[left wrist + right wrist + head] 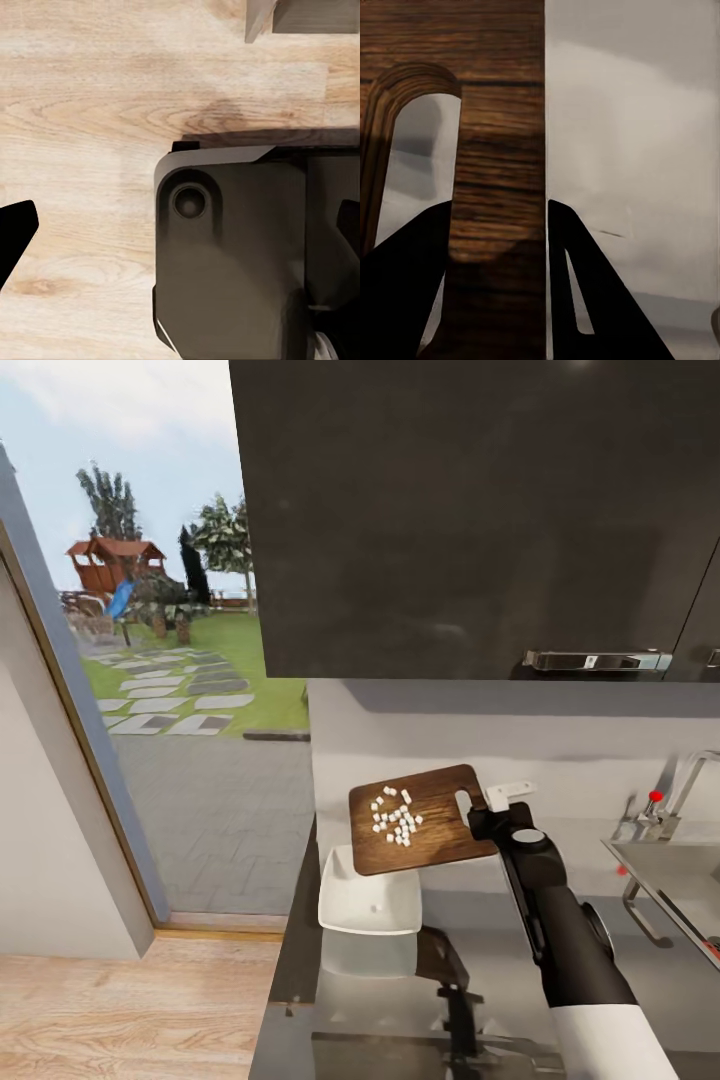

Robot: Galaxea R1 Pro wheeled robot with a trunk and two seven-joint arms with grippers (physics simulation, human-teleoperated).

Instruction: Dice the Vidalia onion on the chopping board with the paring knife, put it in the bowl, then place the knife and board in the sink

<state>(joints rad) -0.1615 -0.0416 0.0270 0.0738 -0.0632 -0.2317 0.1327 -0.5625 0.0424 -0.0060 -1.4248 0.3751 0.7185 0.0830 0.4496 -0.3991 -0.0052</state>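
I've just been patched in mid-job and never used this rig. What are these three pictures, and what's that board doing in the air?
You are looking through a two-armed wheeled robot in a simulated kitchen. The large picture comes from its head, looking down over the countertop. There its right arm reaches forward, and the right pincer grips the chopping board by its handle end, holding it up above the white bowl with the diced onion on top. The sink is at the right edge.

The right wrist picture looks along that pincer's fingers: the board's wooden rim sits between them, with the left finger in the handle slot. The left wrist picture shows the left pincer's dark fingertips apart, nothing between them, over wooden floor and part of the robot's body.
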